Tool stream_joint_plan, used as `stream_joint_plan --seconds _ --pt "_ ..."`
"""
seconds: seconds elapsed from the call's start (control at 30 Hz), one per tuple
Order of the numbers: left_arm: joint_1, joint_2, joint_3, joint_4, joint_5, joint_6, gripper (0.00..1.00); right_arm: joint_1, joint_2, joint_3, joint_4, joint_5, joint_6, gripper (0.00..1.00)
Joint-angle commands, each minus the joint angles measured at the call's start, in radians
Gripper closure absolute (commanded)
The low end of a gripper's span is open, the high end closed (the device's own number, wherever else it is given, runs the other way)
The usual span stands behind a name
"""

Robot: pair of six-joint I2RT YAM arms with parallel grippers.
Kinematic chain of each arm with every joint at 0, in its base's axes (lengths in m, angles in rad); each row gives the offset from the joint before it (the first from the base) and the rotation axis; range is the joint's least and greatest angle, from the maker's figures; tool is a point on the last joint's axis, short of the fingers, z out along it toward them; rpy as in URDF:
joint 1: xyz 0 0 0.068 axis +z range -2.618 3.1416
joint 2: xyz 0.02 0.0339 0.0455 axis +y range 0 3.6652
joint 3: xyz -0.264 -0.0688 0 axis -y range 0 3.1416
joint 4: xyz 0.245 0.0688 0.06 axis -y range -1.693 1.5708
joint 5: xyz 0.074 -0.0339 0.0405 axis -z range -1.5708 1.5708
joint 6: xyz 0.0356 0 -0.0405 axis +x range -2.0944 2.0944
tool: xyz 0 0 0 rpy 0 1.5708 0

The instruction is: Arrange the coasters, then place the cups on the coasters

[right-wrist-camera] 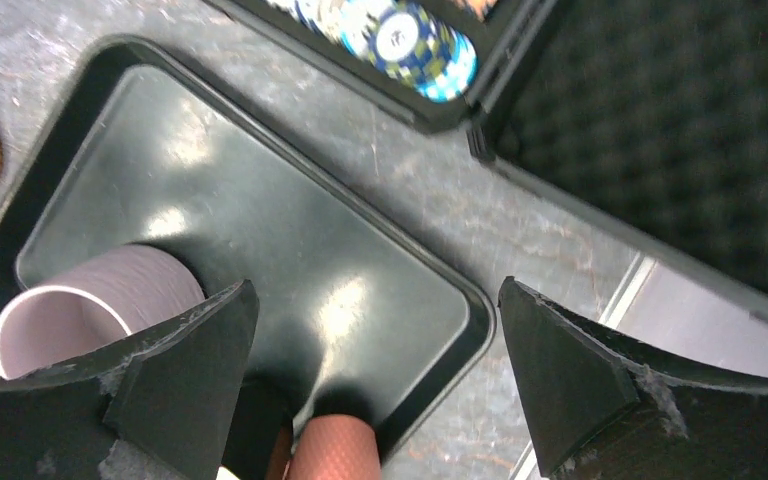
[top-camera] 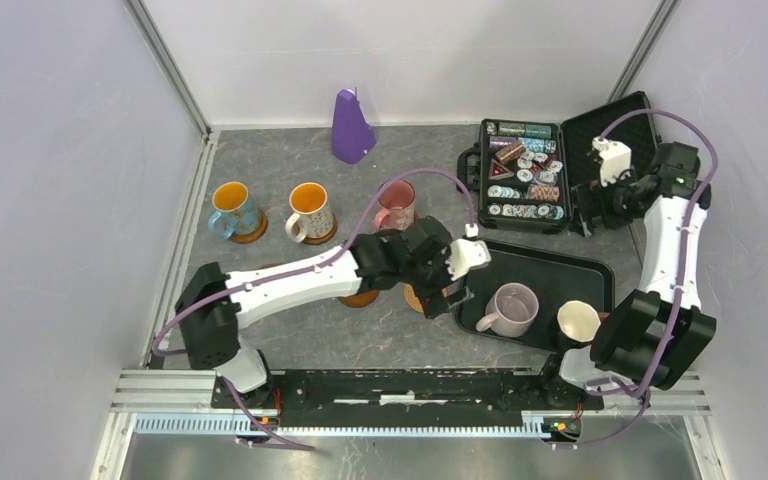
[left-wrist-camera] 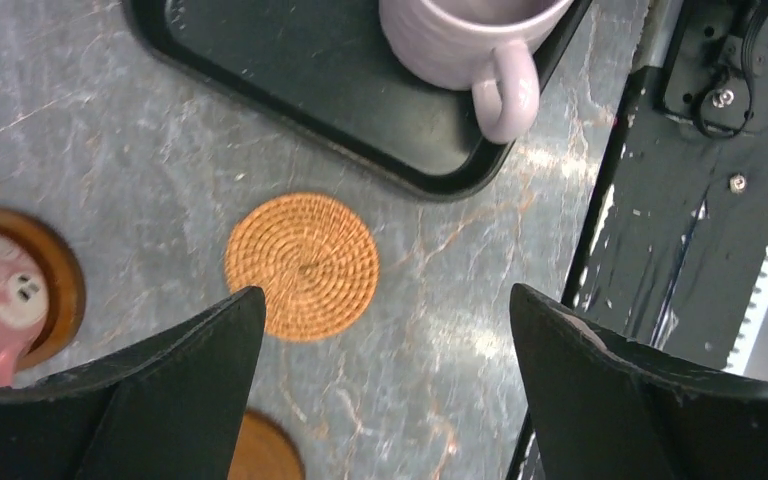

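Plainly, the print on the chips (right-wrist-camera: 407,38) in the open case (top-camera: 525,172) at upper right is too small to read, and the mugs show only patterns.

The left arm reaches low from the lower left across mid-frame with its forearm nearly level. Its wrist is bent down so that the left gripper (left-wrist-camera: 388,293) hangs over the table, jaws wide apart with nothing between them. Just beyond its fingertips in the wrist view, the woven coaster (left-wrist-camera: 302,265) lies flat on the table, near a corner of the tray (left-wrist-camera: 415,178) but apart from it. The lilac mug (left-wrist-camera: 475,45) stands upright on the tray beside the dark mug (top-camera: 578,322).

The right arm rises from the lower right and folds at the elbow. It holds the right gripper (right-wrist-camera: 375,288) high near the tray's far corner, beside the case, with jaws spread and empty.

Along the upper left, the blue mug (top-camera: 232,208), orange-lined mug (top-camera: 310,210) and pink mug (top-camera: 396,204) each sit on a brown coaster (top-camera: 252,233). A bare coaster (top-camera: 360,298) shows under the left forearm.
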Motion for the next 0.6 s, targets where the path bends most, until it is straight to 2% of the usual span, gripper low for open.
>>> stream_joint_plan --seconds 0.0,0.2,0.4,0.57 --pt "-0.078 0.086 0.044 0.146 -0.053 -0.135 0.04 -0.077 0.021 0.014 -0.100 -0.033 -0.115 0.02" --pt "-0.167 0.244 0.136 0.165 -0.083 -0.185 0.12 -0.120 0.011 -0.025 -0.101 -0.027 -0.173 0.02" --pt "-0.195 0.371 0.240 0.177 -0.116 -0.243 0.19 -0.137 0.009 -0.034 -0.112 -0.048 -0.197 0.02" --pt "-0.196 0.460 0.304 0.168 -0.170 -0.245 0.35 -0.138 0.005 -0.037 -0.122 -0.053 -0.213 0.02"
